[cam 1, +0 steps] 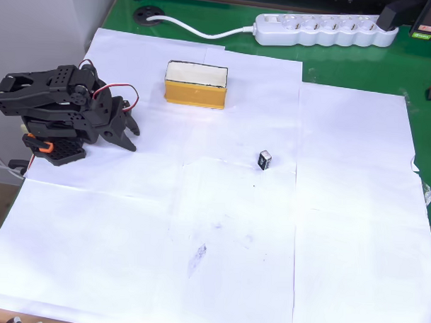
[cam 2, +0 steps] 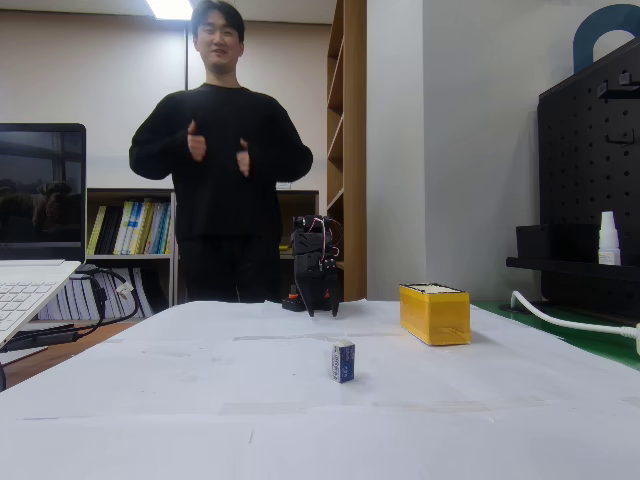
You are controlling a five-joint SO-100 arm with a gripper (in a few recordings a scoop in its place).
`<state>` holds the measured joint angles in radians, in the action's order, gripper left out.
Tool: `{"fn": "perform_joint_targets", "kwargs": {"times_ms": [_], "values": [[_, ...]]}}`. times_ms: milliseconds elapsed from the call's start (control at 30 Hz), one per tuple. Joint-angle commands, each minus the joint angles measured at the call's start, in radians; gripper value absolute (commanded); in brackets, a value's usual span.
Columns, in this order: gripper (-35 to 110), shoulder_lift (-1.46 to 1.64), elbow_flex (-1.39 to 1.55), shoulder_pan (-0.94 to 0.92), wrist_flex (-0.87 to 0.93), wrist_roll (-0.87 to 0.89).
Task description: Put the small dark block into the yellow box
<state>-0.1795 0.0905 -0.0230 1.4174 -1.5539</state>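
Black plastic arm: folded at the left edge of the overhead view, its fingers pointing right and down-frame; whether they are clenched or released I cannot tell.
Yellow box with cream rim: upper middle, long axis across the frame, right of the arm.
Small dark block with a pale face: centre-right on the white paper-covered counter, free-standing, well apart from the fingers.
Coming reach: rightward and slightly down-frame, I judge.

Bright, even light throughout; a ceiling lamp glares above the person. Shadows on the white paper are faint, and both views are sharp.
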Motion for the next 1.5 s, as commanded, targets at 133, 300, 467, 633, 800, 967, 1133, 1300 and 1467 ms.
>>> {"fn": "perform_joint_targets", "kwargs": {"times_ms": [133, 300, 467, 633, 800, 967, 1133, 1300, 1467], "values": [[15, -0.008, 0.014, 0.018, 0.086, -0.014], [15, 0.055, 0.037, 0.038, -0.014, -0.239], [15, 0.278, 0.127, 0.020, -0.397, -0.331], [15, 0.526, 0.298, 0.011, -0.627, -0.400], [15, 0.861, 0.660, 0.008, -0.614, -0.359], [15, 1.178, 0.986, -0.025, -0.614, -0.416], [15, 1.370, 1.227, -0.034, -0.589, -0.456], [15, 1.523, 1.439, -0.028, -0.440, -0.505], [6, 1.657, 1.563, -0.005, -0.500, -0.347]]}}
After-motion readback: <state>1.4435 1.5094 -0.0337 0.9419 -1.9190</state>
